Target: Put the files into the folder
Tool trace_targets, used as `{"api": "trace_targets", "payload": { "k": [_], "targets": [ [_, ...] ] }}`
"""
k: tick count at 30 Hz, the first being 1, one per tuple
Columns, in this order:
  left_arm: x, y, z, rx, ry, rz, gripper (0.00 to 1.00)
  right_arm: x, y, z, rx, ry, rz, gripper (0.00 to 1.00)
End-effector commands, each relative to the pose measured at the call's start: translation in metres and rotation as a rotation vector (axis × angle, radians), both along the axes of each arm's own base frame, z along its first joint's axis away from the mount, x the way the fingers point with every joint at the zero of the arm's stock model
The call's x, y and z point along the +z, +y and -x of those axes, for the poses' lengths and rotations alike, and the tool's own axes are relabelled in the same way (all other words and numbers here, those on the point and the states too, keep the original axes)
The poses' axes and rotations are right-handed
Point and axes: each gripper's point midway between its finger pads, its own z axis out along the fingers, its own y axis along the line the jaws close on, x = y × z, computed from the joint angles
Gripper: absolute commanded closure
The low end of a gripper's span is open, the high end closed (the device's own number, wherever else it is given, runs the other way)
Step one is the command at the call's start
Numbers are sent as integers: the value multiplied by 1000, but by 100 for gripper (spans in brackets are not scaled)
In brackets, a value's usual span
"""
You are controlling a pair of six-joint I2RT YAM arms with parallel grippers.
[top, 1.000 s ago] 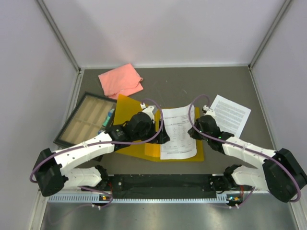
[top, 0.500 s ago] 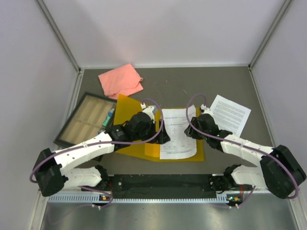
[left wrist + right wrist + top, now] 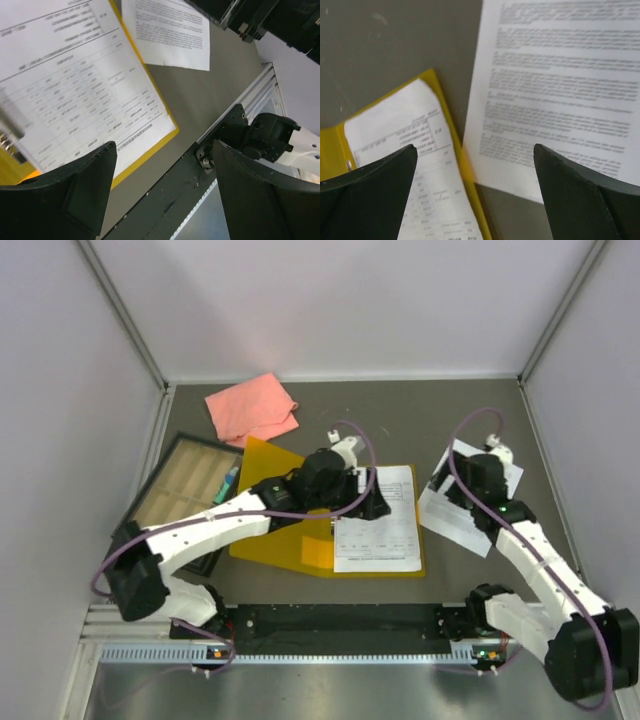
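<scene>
Two white paper sheets with small black print matter here. The nearer sheet (image 3: pixel 382 540) lies on the right half of the open yellow-orange plastic folder (image 3: pixel 280 548), close to the near edge of the grey table (image 3: pixel 400 425). A second ago this sheet looked a little bent, with a gripper at each side. Now it lies straight and flat inside the folder. The left gripper (image 3: pixel 372 508) has reached further over the top part of that sheet. Its fingers are spread wide and hold nothing.

A bit further back, on the right, the other sheet (image 3: pixel 447 518) lies on the table just beside the folder, not in it. The right gripper (image 3: pixel 475 150) has left the folder and now hangs over this loose sheet. Its fingers are spread apart too, with nothing between them.

So I think one file is in, and the right arm is going for the next one. Thin flat paper is hard to pinch, so that could go wrong.

On the left sits a black-framed tray (image 3: pixel 175 490). Farthest back lies a crumpled pink cloth (image 3: pixel 252 408). Neither has moved.
</scene>
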Motion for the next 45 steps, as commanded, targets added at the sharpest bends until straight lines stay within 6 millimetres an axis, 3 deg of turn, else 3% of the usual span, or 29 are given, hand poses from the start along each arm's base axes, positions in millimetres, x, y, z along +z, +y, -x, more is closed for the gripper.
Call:
{"api": "trace_targets", "payload": {
  "k": [1,2,3,4,5,6,7,8,10,11,12,13,14,15,16,17,18,19,20,21,29,36,45],
  "targets": [
    [29,-58,-6,-77,-105,54,19,19,-50,-9,-141,-3,-19,1],
    [7,-71,-12,-77,-87,7,19,16,-61,-11,-181,14,-29,1],
    [3,-78,-18,-74,-105,-14,20,15,-82,-13,-252,14,-77,1],
    [15,-92,-24,-69,-138,-6,21,14,-91,-15,-283,11,-105,2],
    [-10,-99,-42,-5,-159,-87,21,9,-98,-16,-308,18,-135,2],
    [-19,-102,-48,2,-187,-141,22,9,-101,-19,-310,0,-184,2],
    [-8,-115,-53,10,-224,-132,22,7,-114,-19,-345,-7,-192,2],
    [-29,-122,-63,34,-234,-186,23,7,-118,-20,-351,-9,-186,2],
    [-27,-141,-73,26,-278,-170,23,4,-131,-15,-380,18,-109,2],
    [-48,-151,-74,-1,-268,-188,23,2,-140,-11,-411,34,-68,2],
    [-38,-163,-78,-13,-289,-158,23,0,-153,-6,-456,46,-14,2],
    [-42,-171,-81,-25,-291,-154,22,-3,-158,-3,-472,56,3,1],
    [-68,-180,-84,-43,-272,-185,22,-9,-165,2,-492,74,13,1],
    [-73,-188,-83,-68,-263,-182,22,-13,-169,5,-510,82,7,1],
    [-60,-200,-88,-69,-273,-152,22,-19,-170,6,-523,98,-10,1],
    [-86,-208,-90,-85,-249,-177,22,-25,-173,6,-536,98,-28,1],
    [-75,-220,-93,-93,-250,-134,22,-27,-170,4,-527,95,-47,1],
    [-81,-225,-96,-95,-239,-126,22,-34,-171,3,-529,116,-48,1],
    [-99,-229,-98,-98,-220,-137,22,-36,-172,1,-529,119,-48,1],
    [-96,-234,-102,-91,-212,-112,22,-40,-175,2,-553,133,-52,1],
    [-135,-236,-113,-93,-84,-55,23,-80,-169,-6,-539,214,-127,1],
    [-159,-227,-112,-65,34,-48,24,-92,-167,-6,-538,240,-141,2],
    [-169,-223,-105,-53,97,-45,25,-109,-143,-18,-448,267,-231,2]
  ]
}}
